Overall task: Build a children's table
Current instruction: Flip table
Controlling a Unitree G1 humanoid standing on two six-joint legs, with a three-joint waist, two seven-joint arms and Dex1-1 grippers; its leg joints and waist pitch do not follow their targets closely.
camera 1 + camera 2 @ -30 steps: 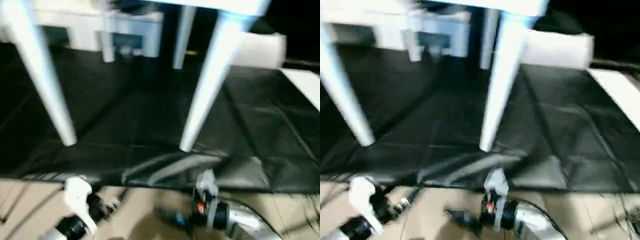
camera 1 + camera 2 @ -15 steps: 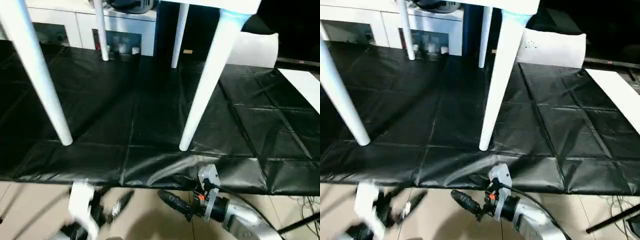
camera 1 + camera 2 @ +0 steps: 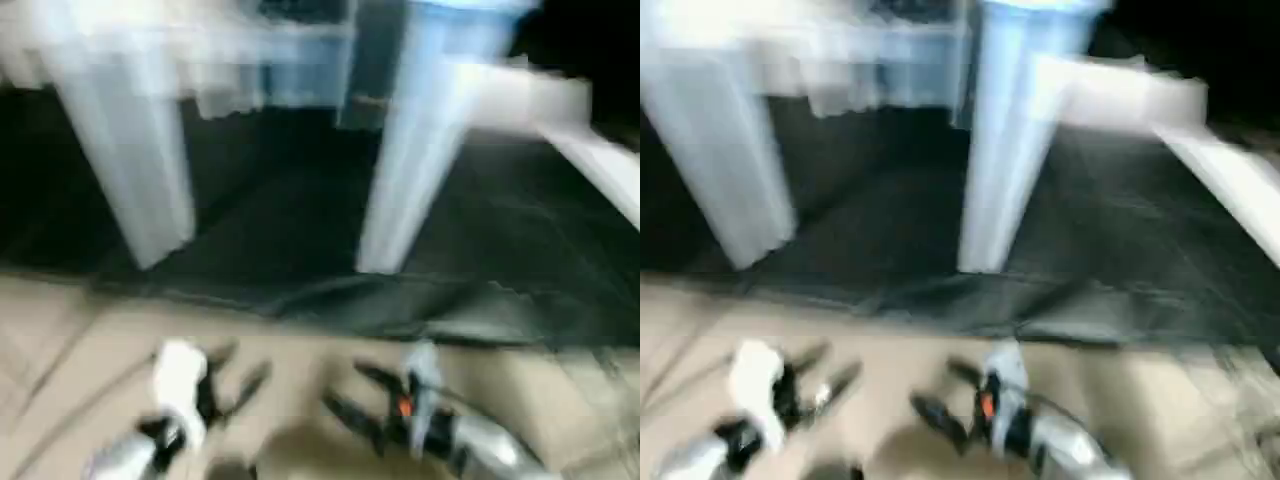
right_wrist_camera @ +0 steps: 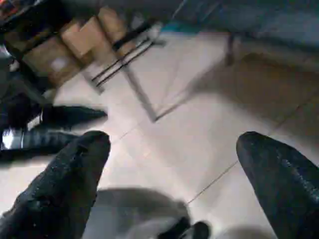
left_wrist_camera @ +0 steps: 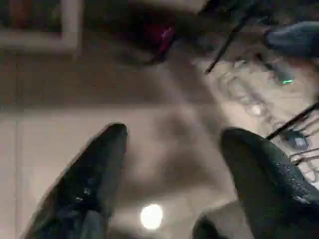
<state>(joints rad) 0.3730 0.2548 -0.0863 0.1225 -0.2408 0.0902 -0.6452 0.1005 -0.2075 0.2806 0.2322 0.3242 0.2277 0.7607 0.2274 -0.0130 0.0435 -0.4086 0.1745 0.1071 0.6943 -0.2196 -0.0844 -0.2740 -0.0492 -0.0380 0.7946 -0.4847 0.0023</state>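
Note:
The children's table stands upright on the black-covered work table point(image 3: 300, 220). Its near left leg point(image 3: 140, 170) and near right leg point(image 3: 410, 160) rest close to the work table's front edge, and the tabletop's edge point(image 3: 1040, 5) runs along the picture's top. Both grippers hang below that front edge, over the tan floor. My left gripper point(image 3: 238, 372) is open and holds nothing, with its fingers point(image 5: 94, 169) spread wide over the tiles. My right gripper point(image 3: 352, 395) is also open and empty, its fingers point(image 4: 70, 174) far apart.
A white cabinet point(image 3: 250, 60) stands behind the work table, with a white box point(image 3: 520, 95) and a white board point(image 3: 600, 170) at the right. Cables and stand legs point(image 5: 299, 124) lie on the floor, and cardboard boxes point(image 4: 75, 40) sit nearby.
The camera has tilted down, so more floor shows. Both arms stay low in front of the work table's edge, the left one a little further forward. Both grippers remain equally open.

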